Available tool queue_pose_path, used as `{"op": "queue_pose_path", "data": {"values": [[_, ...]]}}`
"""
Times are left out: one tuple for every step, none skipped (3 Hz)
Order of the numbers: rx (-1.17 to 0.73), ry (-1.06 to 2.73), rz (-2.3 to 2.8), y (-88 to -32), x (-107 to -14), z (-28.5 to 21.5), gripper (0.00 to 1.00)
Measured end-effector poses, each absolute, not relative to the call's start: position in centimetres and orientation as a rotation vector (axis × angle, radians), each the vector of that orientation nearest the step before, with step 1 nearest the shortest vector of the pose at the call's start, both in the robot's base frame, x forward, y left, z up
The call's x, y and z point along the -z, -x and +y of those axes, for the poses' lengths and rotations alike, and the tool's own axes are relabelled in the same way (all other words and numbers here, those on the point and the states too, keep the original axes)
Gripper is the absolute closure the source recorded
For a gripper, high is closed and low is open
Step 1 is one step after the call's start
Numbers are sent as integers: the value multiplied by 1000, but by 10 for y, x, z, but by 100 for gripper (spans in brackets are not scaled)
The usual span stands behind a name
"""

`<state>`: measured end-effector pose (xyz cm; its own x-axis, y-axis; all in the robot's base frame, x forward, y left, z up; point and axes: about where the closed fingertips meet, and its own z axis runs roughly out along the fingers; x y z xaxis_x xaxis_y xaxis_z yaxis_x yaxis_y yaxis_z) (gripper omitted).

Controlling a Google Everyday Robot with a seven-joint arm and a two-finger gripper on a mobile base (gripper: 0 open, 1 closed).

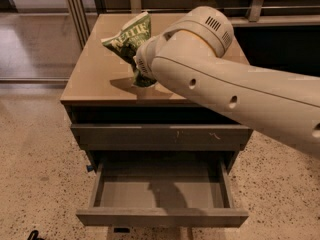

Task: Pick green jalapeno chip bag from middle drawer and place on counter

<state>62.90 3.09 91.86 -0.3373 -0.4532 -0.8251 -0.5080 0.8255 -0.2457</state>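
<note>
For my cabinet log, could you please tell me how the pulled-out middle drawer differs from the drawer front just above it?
The middle drawer is pulled out, showing its grey tray; the upper drawer front sits shut. The middle drawer's front is plain; the upper drawer front carries small pale scratches. Both are dark grey and handle-less. The gripper, at the arm's end, is over the counter against the green jalapeno chip bag.

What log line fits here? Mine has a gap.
phase: place | gripper: over counter, holding bag | drawer: open, empty
</note>
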Motion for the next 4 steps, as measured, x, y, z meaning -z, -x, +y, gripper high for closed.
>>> {"op": "queue_pose_path", "data": {"values": [[-53,677,1999,-633,-901,23,100],[-33,690,2012,-635,-889,22,81],[-30,692,2013,-635,-888,22,58],[-30,692,2013,-635,-888,22,35]]}}
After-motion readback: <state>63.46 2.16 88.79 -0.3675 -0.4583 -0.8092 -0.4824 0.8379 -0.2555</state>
